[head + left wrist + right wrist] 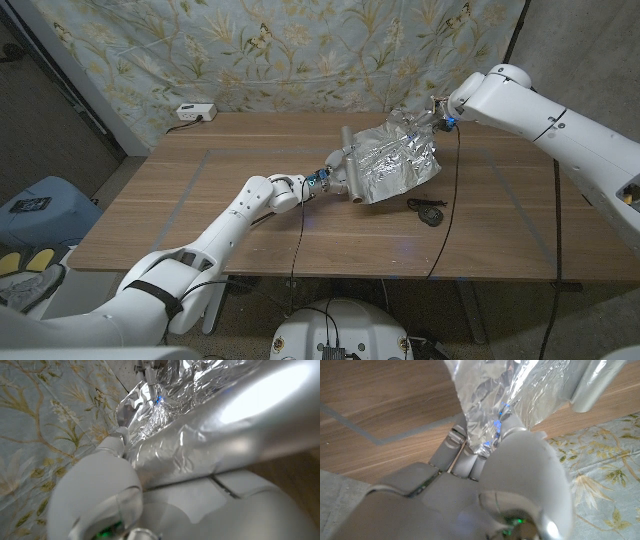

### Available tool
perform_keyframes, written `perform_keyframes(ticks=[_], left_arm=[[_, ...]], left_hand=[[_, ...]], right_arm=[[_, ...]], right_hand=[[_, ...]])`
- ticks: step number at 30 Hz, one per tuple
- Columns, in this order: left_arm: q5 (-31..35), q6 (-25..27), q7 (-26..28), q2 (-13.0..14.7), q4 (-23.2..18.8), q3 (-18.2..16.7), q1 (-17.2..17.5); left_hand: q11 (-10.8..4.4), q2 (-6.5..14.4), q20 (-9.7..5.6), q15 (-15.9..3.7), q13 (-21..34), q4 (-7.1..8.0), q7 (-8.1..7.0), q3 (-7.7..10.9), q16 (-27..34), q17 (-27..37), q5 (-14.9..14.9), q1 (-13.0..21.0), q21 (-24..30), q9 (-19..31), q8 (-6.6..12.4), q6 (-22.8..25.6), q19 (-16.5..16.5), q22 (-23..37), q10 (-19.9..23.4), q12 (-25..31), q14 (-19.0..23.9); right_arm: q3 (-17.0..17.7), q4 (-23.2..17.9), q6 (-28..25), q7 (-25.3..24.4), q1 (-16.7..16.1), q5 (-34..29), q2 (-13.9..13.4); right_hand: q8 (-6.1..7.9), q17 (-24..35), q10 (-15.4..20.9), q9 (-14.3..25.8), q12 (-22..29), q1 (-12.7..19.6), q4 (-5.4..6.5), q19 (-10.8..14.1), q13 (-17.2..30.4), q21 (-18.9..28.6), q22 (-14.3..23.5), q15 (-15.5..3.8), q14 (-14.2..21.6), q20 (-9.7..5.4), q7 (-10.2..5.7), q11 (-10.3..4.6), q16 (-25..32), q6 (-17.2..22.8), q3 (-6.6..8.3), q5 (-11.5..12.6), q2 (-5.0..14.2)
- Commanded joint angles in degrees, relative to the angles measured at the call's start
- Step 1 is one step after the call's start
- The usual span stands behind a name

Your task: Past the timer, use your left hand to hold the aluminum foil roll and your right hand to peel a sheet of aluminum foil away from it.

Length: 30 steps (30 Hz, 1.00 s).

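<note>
The aluminum foil roll is held up slanted over the table's middle, and my left hand grips it around its middle. A crinkled foil sheet stretches from the roll toward the back right. There my right hand pinches the sheet's far edge, lifted off the table. In the left wrist view the shiny roll runs across my left hand, with the sheet beyond it. The right wrist view has my right hand closed on the sheet, with the roll past it.
A white power strip stands at the table's back left edge. A small black object lies on the wood just in front of the sheet. A cable hangs from each wrist over the wooden table. A floral cloth hangs behind.
</note>
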Motion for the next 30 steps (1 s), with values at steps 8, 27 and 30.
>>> perform_keyframes(ticks=[8,27,30], left_arm=[[3.3,1.1,-6.3,-1.0,4.8,-0.4,-2.2],[4.8,1.1,-10.0,-1.8,7.1,-0.9,-2.7],[5.0,0.9,-10.3,-2.0,7.5,-1.1,-2.7]], left_hand=[[-0.22,0.2,-0.06,-0.25,0.3,-0.53,-0.12,-0.06,0.2,-0.1,-0.6,-0.1,-0.1,-0.2,0.74,0.4,0.1,0.1,0.6,0.2,0.5],[-0.16,0.5,-0.03,0.31,0.4,-1.05,-0.36,-0.10,-0.1,-0.5,-1.5,0.1,-0.6,-0.3,0.77,0.0,-0.3,0.1,0.2,0.2,-0.7],[-0.10,0.2,0.17,0.54,0.4,-1.01,-0.45,-0.54,-0.2,-0.5,-1.9,-0.3,-0.9,-0.4,0.73,-0.2,-0.6,0.1,-0.4,0.0,-1.1]], right_arm=[[-0.5,-0.6,-0.7,0.2,0.3,-0.3,0.1],[-0.1,-1.9,-2.0,0.3,1.0,-0.8,-2.4],[-0.1,-1.8,-2.4,0.2,1.2,-0.9,-2.5]], right_hand=[[-0.33,0.5,0.4,0.2,0.6,1.5,0.04,-0.3,0.0,0.9,0.3,-0.33,0.5,-0.30,0.31,-0.19,-0.7,0.5,0.48,-0.1,0.75],[-0.72,1.1,0.3,0.4,0.7,1.5,0.06,-0.6,0.0,1.9,0.2,-0.27,0.7,-0.33,0.20,-0.21,-1.3,0.7,0.70,-0.2,0.60],[-0.78,1.1,0.4,0.4,0.7,1.5,0.06,-0.7,0.0,2.1,0.2,-0.25,0.7,-0.29,0.13,-0.12,-1.4,0.8,0.74,-0.2,0.59]])
